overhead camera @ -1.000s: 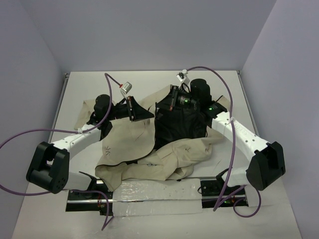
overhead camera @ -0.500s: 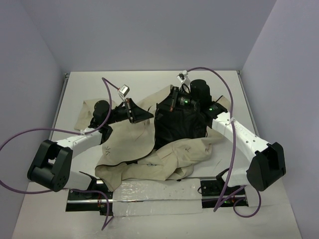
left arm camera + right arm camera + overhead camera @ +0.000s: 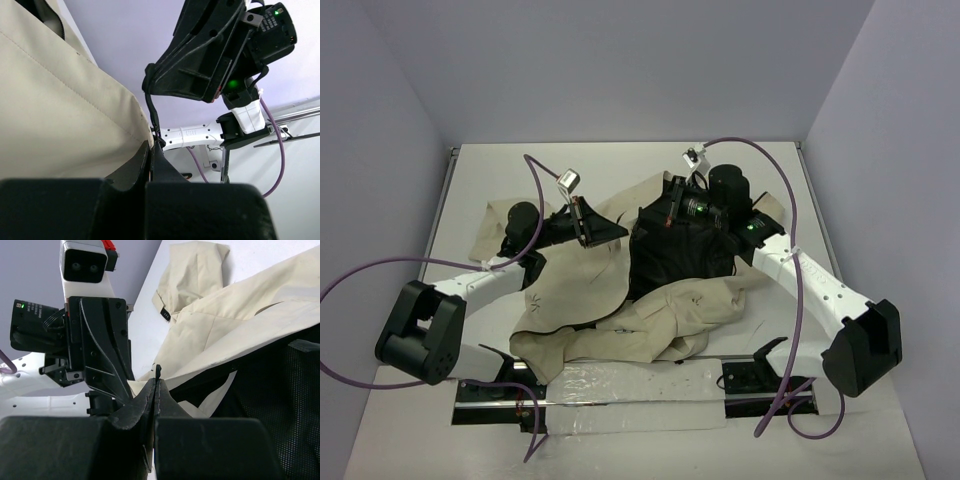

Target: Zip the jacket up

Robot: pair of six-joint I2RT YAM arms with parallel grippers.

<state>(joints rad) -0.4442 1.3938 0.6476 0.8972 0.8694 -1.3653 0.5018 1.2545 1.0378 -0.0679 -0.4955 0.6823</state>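
Observation:
The beige jacket [image 3: 580, 290] lies spread on the table with its black lining [image 3: 680, 255] showing in the middle and a small star-like mark [image 3: 537, 300] on the left panel. My left gripper [image 3: 616, 231] is shut on the front edge of the left panel; in the left wrist view [image 3: 152, 147] the jaws pinch the dark zipper edge [image 3: 152, 117] beside beige fabric [image 3: 60, 110]. My right gripper [image 3: 662, 210] faces it, shut on the opposite dark front edge; in the right wrist view [image 3: 157, 382] a thin black tab [image 3: 158, 371] sticks out of the closed jaws.
A sleeve [image 3: 660, 320] lies folded across the jacket's near side. A clear plastic sheet [image 3: 630, 395] covers the near table edge between the arm bases. Purple cables [image 3: 760, 150] loop over both arms. Walls enclose the table on three sides.
The right arm has shifted slightly to the right, taking its gripper a little away from the left one. The left wrist rose slightly.

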